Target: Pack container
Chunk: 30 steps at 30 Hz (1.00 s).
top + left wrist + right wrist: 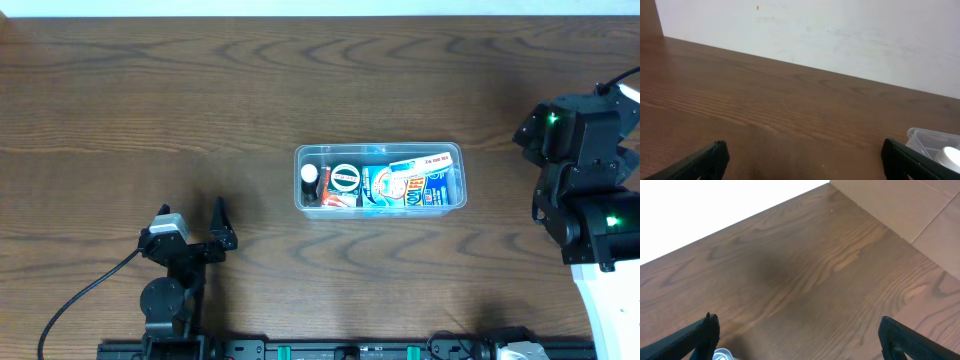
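Wooden table point(150, 100) | container point(380, 178) centre, well apart from both | left gripper point(803, 150), right gripper point(799, 322) spread wide, empty

A dark wood-grain table point(150, 90) stands against a plain white wall point(840, 35).

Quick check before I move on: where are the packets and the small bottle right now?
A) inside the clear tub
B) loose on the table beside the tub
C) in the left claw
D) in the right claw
A: overhead, the packets and white-capped bottle lie within the container; the left claw and right claw are open, holding nothing.
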Tool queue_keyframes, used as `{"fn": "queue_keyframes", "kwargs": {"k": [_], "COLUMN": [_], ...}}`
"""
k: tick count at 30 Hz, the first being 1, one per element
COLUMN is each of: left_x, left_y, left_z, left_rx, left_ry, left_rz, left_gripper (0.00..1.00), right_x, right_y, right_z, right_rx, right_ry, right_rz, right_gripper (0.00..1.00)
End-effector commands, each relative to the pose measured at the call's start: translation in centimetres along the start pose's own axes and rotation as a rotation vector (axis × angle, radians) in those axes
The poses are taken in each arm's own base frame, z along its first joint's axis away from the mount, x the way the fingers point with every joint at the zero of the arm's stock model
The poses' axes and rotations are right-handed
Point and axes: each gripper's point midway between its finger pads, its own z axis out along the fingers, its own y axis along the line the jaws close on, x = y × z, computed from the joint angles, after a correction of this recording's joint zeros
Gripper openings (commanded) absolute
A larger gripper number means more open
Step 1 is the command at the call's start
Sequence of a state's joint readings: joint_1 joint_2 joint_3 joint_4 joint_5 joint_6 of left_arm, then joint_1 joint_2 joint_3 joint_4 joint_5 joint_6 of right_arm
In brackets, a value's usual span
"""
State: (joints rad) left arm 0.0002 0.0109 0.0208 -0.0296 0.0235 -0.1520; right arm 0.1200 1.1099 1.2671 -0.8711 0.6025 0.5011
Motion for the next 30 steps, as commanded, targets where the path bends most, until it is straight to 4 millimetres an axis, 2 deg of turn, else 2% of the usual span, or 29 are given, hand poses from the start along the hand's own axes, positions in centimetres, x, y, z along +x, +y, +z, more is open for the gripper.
{"fn": "queue_keyframes", "kwargs": {"k": [1, 4, 8, 11, 14, 15, 17, 21, 25, 30], "left_x": [1.6, 1.6, 1.6, 1.6, 1.6, 1.6, 1.6, 1.6, 1.6, 1.6], "left_y": [0.6, 0.6, 0.6, 0.6, 0.6, 0.6, 0.6, 0.6, 0.6, 0.6], "left_z": [0.1, 0.1, 0.1, 0.1, 0.1, 0.1, 0.1, 0.1, 0.1, 0.1], "left_rx": [-0.024, -0.024, -0.024, -0.024, -0.024, -0.024, -0.024, -0.024, -0.024, -0.024], "left_ry": [0.047, 0.047, 0.047, 0.047, 0.047, 0.047, 0.047, 0.047, 0.047, 0.047], "left_rz": [0.022, 0.022, 0.022, 0.022, 0.022, 0.022, 0.022, 0.022, 0.022, 0.022], "left_gripper": [0.98, 0.98, 0.98, 0.98, 0.98, 0.98, 0.98, 0.98, 0.98, 0.98], "right_x": [-0.8, -0.4, 1.6, 4.5, 7.7, 8.9, 10.2, 12.6, 14.0, 15.3], "right_y": [-1.5, -3.0, -5.7, -8.0, -9.0, -8.6, -7.6, -3.3, 0.7, 2.6], "right_z": [-1.6, -3.7, -6.0, -6.9, -6.9, -6.9, -6.7, -6.1, -4.8, -2.5], "right_rx": [0.0, -0.034, -0.07, -0.082, -0.118, -0.17, -0.244, -0.486, -0.672, -0.743], "right_ry": [-0.051, -0.095, -0.151, -0.162, -0.147, -0.135, -0.122, -0.142, -0.228, -0.31], "right_rz": [0.049, 0.078, 0.122, 0.133, 0.13, 0.132, 0.119, -0.019, -0.105, -0.079], "right_gripper": [0.99, 0.99, 0.99, 0.99, 0.99, 0.99, 0.99, 0.99, 0.99, 0.99]}}
